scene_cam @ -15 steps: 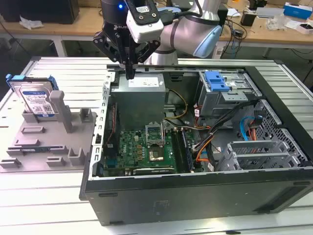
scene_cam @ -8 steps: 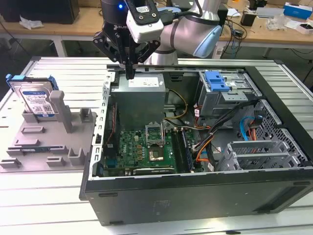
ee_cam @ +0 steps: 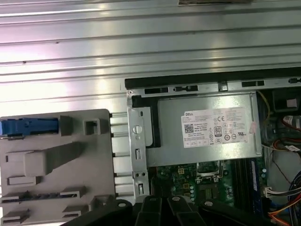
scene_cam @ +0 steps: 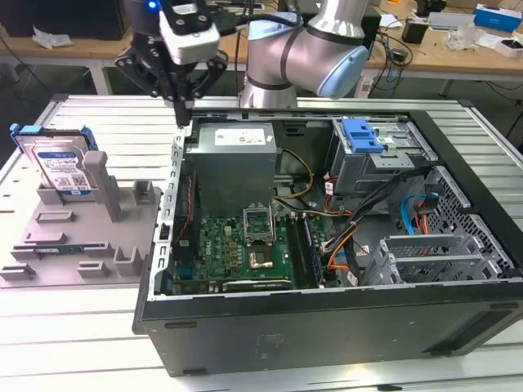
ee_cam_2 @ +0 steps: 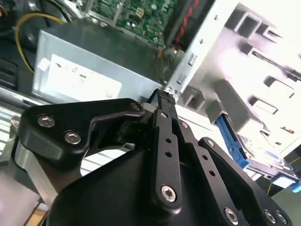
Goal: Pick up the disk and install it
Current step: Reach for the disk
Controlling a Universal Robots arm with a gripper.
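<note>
The disk (scene_cam: 55, 160), a silver drive with a white-and-blue label in a blue carrier, stands on edge in a grey fixture (scene_cam: 73, 237) at the exterior view's left, outside the computer case. Its blue carrier edge shows in the first wrist view (ee_cam: 29, 127) and the second wrist view (ee_cam_2: 233, 142). My gripper (scene_cam: 181, 110) hangs above the case's back corner beside the power supply (scene_cam: 233, 155), well apart from the disk. Its black fingers (ee_cam_2: 164, 101) are pressed together with nothing between them, so the gripper is shut and holds nothing.
The open computer case (scene_cam: 327, 327) lies on the slatted metal table (scene_cam: 73, 343), with the motherboard (scene_cam: 237, 249), cables and a drive cage with a blue bracket (scene_cam: 364, 135) inside. The arm's body (scene_cam: 302, 53) stands behind the case. Cluttered benches lie beyond.
</note>
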